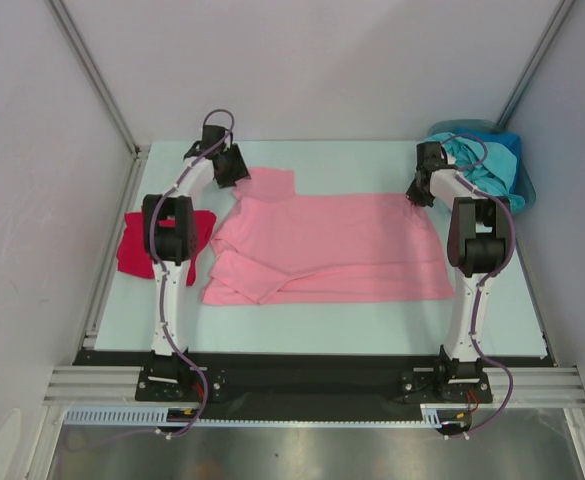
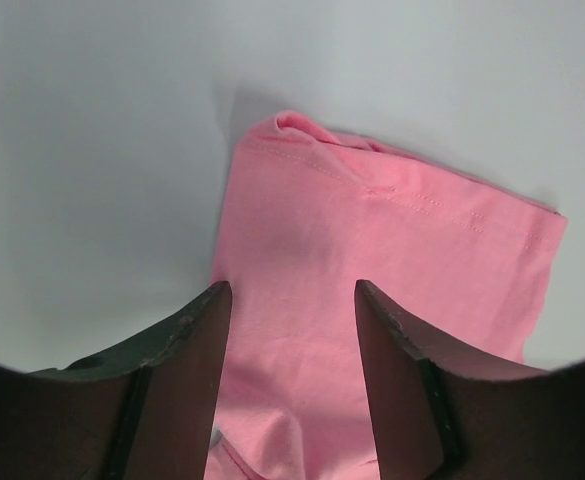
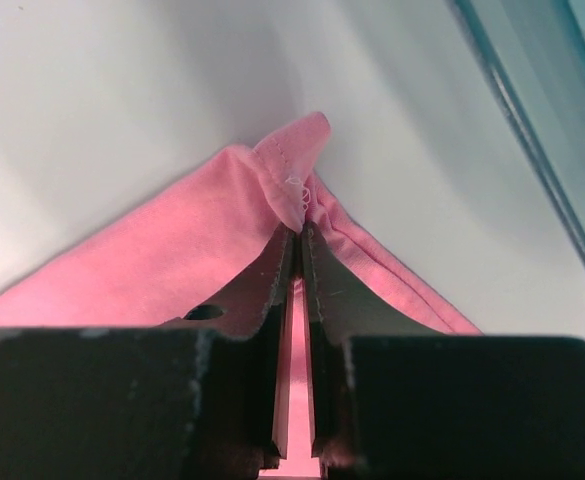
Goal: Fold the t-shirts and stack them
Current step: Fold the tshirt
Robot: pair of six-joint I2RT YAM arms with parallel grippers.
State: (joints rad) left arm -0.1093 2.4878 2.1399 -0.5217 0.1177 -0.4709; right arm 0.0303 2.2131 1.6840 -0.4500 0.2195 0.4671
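Right claw [image 3: 300, 232]: my fingers are pinched together on a bunched corner of the pink shirt [image 1: 332, 250], at its far right edge. That arm reaches forward from its base, elbow raised, wrist angled down toward the table [image 1: 372, 325]. Left claw [image 2: 292, 290]: fingers spread apart, poised over the shirt's sleeve at the far left, gripping nothing. Pink shirt lies spread mid-table between both arms. Red shirt [image 1: 132, 250] lies at the left edge, partly behind my left arm. Teal and blue shirts [image 1: 487, 160] are heaped at the far right corner.
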